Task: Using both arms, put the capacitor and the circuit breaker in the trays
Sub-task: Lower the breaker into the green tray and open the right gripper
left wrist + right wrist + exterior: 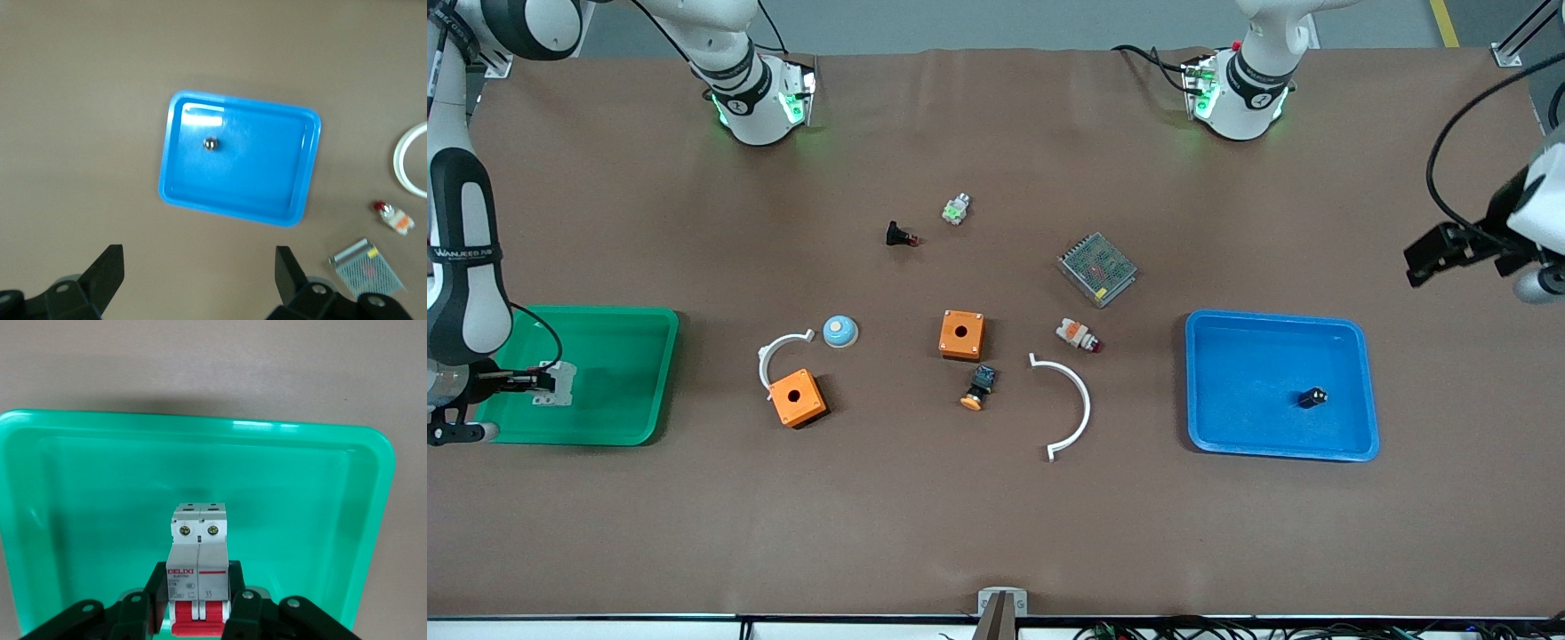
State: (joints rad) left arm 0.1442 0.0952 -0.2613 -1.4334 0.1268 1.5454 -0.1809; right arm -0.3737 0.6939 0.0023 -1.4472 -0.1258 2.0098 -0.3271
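Observation:
The circuit breaker (557, 384), a white-grey block with red toggles, sits between the fingers of my right gripper (535, 384), in the air over the green tray (623, 373) at the right arm's end of the table. In the right wrist view my right gripper (199, 590) is shut on the circuit breaker (199, 550) over the green tray (100, 487). The capacitor (1312, 397), a tiny black cylinder, lies in the blue tray (1254, 373). My left gripper (1436, 253) is open and empty in the air over the table beside the blue tray. The left wrist view shows my left gripper (200, 270), the blue tray (260, 173) and the capacitor (211, 143).
Mid-table lie two orange boxes (961, 334) (798, 397), two white arcs (1074, 404) (775, 353), a blue dome (840, 331), a meshed metal box (1097, 268), a white-orange part with red tip (1077, 335), a black button with orange cap (979, 388), a black part with red tip (900, 236) and a white-green part (956, 210).

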